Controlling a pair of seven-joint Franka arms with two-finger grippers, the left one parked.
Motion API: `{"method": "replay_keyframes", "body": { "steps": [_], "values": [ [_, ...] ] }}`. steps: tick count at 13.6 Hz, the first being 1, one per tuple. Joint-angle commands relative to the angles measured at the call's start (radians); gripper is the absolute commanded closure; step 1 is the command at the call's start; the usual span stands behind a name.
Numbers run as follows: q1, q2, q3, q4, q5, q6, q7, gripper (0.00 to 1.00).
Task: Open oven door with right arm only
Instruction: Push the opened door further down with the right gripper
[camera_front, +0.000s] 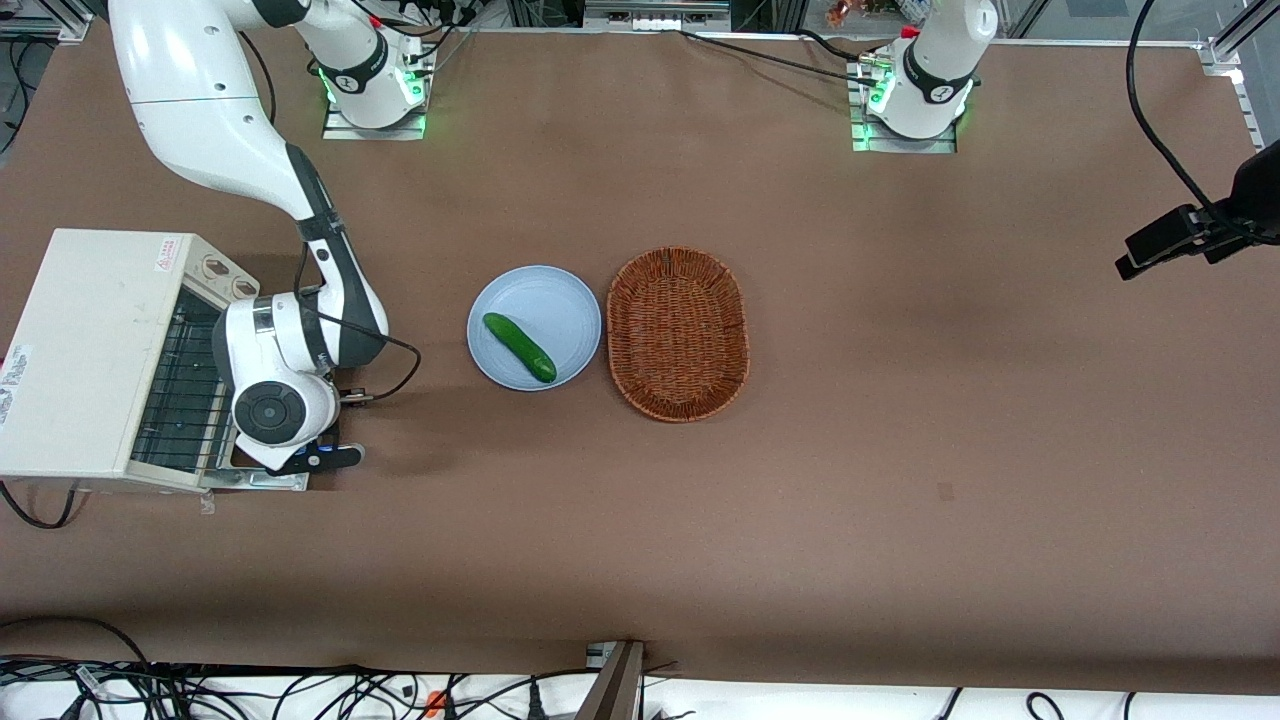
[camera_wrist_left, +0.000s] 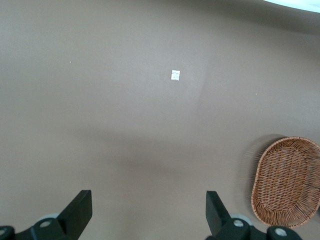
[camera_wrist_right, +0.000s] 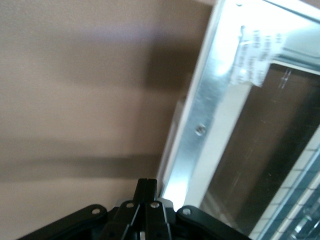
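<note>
My end effector (camera_wrist_right: 146, 200), black fingers pressed together, sits at the edge of the oven door (camera_wrist_right: 220, 115), a shiny metal frame around dark glass, lowered flat over the brown desk (camera_front: 900, 480). My right arm (camera_front: 220, 110) bends over the cream boxy oven (camera_front: 90, 350), its wire rack exposed.

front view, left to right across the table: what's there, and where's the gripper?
Oven → right arm, its gripper at the oven door → plate with cucumber → basket.
</note>
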Motion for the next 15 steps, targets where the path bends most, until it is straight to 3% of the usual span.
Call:
{"method": "replay_keyframes", "body": {
  "steps": [1,4,6,10,11,14,15],
  "values": [
    [0.007,0.004,-0.008,0.005,0.035,-0.010,-0.012,1.00],
    [0.004,-0.002,-0.009,0.011,0.045,-0.014,-0.024,1.00],
    [-0.004,-0.009,-0.012,0.049,0.111,-0.037,-0.039,1.00],
    [-0.005,-0.084,-0.020,0.079,0.154,-0.097,-0.059,1.00],
    [-0.007,-0.110,-0.020,0.079,0.157,-0.109,-0.059,0.95],
    [-0.017,-0.187,-0.023,0.077,0.214,-0.186,-0.068,0.28],
    [-0.022,-0.213,-0.025,0.079,0.217,-0.214,-0.076,0.00]
  ]
}}
